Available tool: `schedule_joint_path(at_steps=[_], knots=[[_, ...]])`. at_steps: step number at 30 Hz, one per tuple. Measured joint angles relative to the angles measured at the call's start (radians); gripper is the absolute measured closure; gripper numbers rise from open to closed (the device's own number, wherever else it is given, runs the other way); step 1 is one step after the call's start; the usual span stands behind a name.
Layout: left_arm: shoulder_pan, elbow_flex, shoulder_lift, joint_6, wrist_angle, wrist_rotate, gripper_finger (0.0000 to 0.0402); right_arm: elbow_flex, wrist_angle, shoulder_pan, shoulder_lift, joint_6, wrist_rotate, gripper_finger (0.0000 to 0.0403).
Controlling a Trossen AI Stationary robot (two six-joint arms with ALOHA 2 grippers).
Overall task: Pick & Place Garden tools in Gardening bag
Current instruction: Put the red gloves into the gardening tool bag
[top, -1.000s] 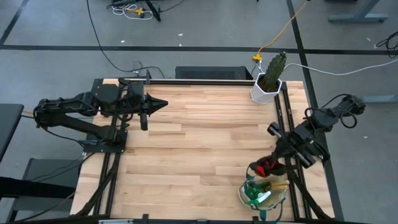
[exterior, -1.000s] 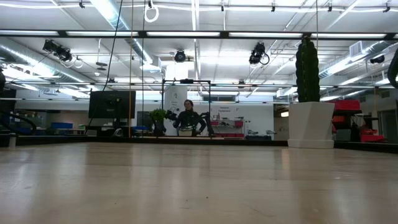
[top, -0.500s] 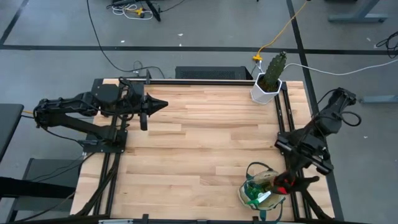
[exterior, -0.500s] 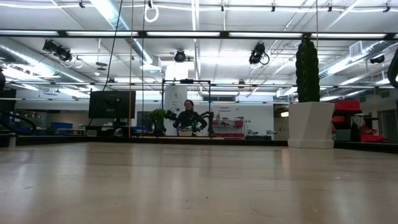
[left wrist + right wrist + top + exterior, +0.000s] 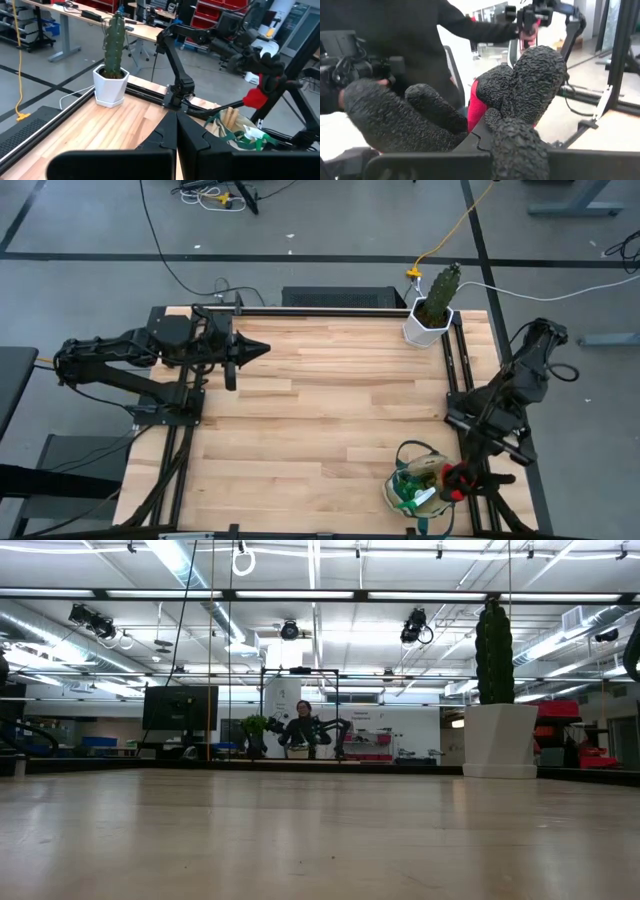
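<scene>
The beige gardening bag (image 5: 412, 488) with green trim stands at the table's near right; a green-and-white spray bottle (image 5: 416, 497) and a wooden handle (image 5: 437, 470) show inside it. My right gripper (image 5: 460, 478) is shut on the red-and-black gloves (image 5: 450, 477) over the bag's right rim. The gloves also show in the left wrist view (image 5: 260, 80), above the bag (image 5: 235, 127). My left gripper (image 5: 257, 348) is shut and empty at the far left of the table. The pruners are out of view. My right gripper pinches the bunched gloves between its two fingers (image 5: 475, 142), at the red part (image 5: 476, 107). The black textured glove fingers (image 5: 535, 75) stick out past the gripper. The gloves are lifted clear, above the bag's right side.
A green cactus in a white hexagonal pot (image 5: 430, 320) stands at the table's far right corner. Bare wooden tabletop (image 5: 320, 410) lies between the arms. A person (image 5: 420, 30) stands beyond the table in the right wrist view.
My right gripper has swung toward the table's near edge and right with the gloves, turning as it went. It went from just beyond the bag's far rim to over the bag's right rim. The gloves stay lifted in its hold.
</scene>
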Motion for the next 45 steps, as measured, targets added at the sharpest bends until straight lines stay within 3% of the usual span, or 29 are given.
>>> schedule_joint_path(at_steps=[30,39,45], knots=[[0.000,0.000,0.000,-0.027,-0.017,-0.054,0.0399,-0.342,0.093,-0.003,-0.212,-0.093,0.042,0.0401],[0.000,0.000,0.000,-0.028,-0.016,-0.055,0.0399,-0.512,0.323,-0.003,-0.246,-0.044,0.042,0.0401],[0.000,0.000,0.000,-0.028,-0.016,-0.055,0.0399,-0.578,0.385,-0.003,-0.246,-0.041,0.045,0.0401]])
